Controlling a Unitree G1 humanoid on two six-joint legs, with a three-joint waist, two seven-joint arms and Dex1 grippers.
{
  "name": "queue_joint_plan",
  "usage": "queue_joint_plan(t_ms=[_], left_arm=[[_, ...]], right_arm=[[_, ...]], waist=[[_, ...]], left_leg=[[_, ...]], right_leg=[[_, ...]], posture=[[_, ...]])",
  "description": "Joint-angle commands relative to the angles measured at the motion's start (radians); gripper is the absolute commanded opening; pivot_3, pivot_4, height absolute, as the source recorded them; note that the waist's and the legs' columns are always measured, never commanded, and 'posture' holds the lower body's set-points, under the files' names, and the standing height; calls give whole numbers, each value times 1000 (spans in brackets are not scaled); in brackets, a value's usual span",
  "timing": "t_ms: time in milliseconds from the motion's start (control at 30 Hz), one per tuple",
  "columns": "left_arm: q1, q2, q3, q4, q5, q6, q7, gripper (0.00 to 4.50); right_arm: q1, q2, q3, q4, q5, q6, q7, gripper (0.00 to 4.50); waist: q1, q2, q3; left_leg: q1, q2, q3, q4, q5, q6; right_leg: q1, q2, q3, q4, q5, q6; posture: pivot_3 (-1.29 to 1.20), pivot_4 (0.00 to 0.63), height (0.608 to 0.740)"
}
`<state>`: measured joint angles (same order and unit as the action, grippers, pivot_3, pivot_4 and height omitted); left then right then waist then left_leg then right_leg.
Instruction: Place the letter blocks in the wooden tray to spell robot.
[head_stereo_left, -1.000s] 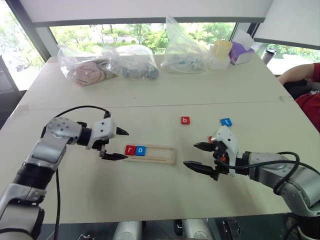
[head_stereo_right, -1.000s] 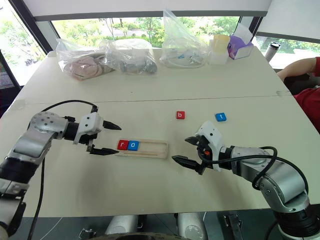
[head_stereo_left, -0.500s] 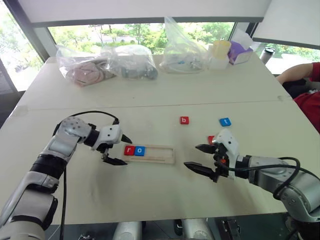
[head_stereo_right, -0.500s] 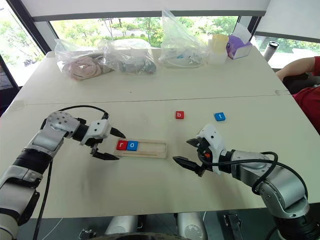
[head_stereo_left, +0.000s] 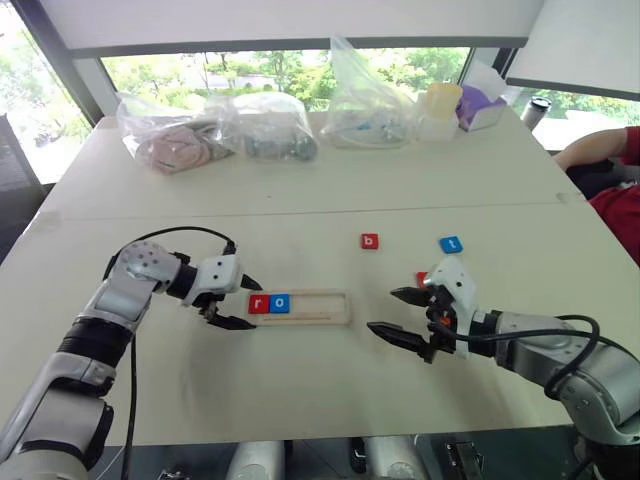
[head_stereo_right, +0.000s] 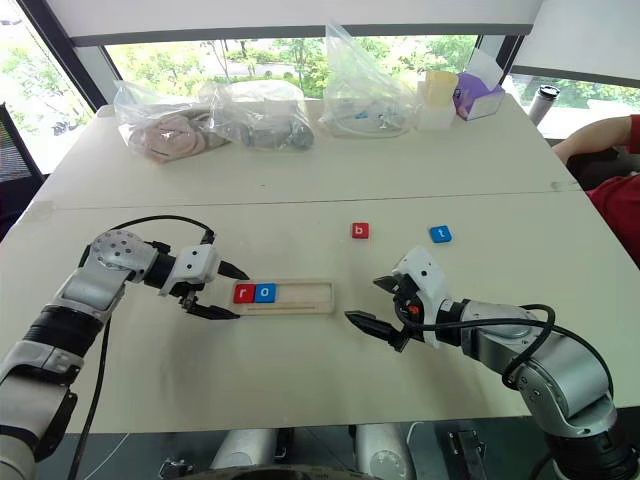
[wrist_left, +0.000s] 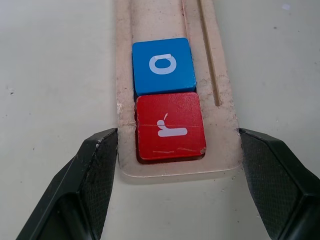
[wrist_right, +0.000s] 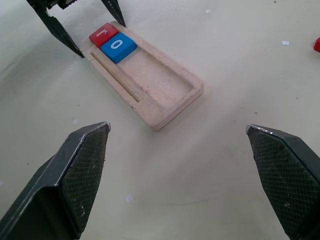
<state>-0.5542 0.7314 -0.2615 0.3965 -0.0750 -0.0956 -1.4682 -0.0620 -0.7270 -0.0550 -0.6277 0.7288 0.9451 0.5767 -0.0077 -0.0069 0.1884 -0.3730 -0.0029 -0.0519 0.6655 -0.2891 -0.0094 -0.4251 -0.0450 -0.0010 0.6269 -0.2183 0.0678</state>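
The wooden tray (head_stereo_left: 300, 307) lies flat on the table (head_stereo_left: 300, 190), in front of the robot. Two letter blocks sit inside it at its left end, side by side and touching: the red r block (wrist_left: 170, 126) at the very end, and the blue o block (wrist_left: 163, 65) next to it. The rest of the tray is bare.

The left gripper (head_stereo_left: 243, 303) is right at that left end of the tray. Its two black fingers (wrist_left: 95, 172) are apart, one on each side of the tray's end, close to the rim. They touch the wood. It holds the tray's end.

The right gripper (head_stereo_left: 396, 311) is to the right of the tray, a little way off from it. Its fingers are spread wide and hold nothing.

The red b block (head_stereo_left: 370, 241) lies on the table behind the tray. The blue t block (head_stereo_left: 451, 244) lies further right, just behind the right gripper. A bit of another red block (head_stereo_left: 421, 278) peeks out beside the right gripper.
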Motion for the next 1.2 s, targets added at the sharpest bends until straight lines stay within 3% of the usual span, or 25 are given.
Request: queue_joint_plan(t_ms=[33,400,433,467,700,933,1200], left_arm=[[-5,-32,-11,27,26,22,48,3166],[-95,-82,-18,163,56,-82,38,3166],[-99,-84,-18,172,55,-83,34,4217],[-102,-87,-16,179,53,-85,31,4446],[-114,-86,1,204,67,-139,75,4446],[-54,21,60,53,3,-78,39,4446],[132,203,209,-330,-156,247,50,4446]], right_arm=[[-18,-2,-12,-16,-1,-20,7,4500],[-28,12,-4,-18,-8,-17,-5,4500],[-27,13,-3,-18,-9,-17,-7,4500],[-27,15,-2,-18,-10,-17,-8,4500],[-37,35,-1,-6,-22,-16,-35,4500],[-149,101,27,119,-141,16,-194,4500],[-389,391,14,314,-223,168,-469,4500]], waist=[[3,0,0],[19,0,0],[19,0,0],[20,0,0],[21,0,0],[3,-2,1],[-11,-1,3]], left_leg=[[0,0,0,0,0,0],[0,-1,0,2,0,0],[-1,-1,0,2,0,0],[0,-1,0,2,0,0],[-1,-1,0,2,0,0],[-1,0,0,2,0,0],[-3,2,-3,-3,0,0]], right_leg=[[0,0,0,0,0,0],[1,0,0,1,0,0],[1,0,0,1,0,0],[1,0,0,1,0,0],[1,-1,0,1,0,0],[-1,1,0,1,0,0],[-7,3,1,4,2,-4]], posture=[[0,150,740],[0,150,740],[0,150,740],[0,150,740],[0,150,740],[0,150,740],[0,150,740]])
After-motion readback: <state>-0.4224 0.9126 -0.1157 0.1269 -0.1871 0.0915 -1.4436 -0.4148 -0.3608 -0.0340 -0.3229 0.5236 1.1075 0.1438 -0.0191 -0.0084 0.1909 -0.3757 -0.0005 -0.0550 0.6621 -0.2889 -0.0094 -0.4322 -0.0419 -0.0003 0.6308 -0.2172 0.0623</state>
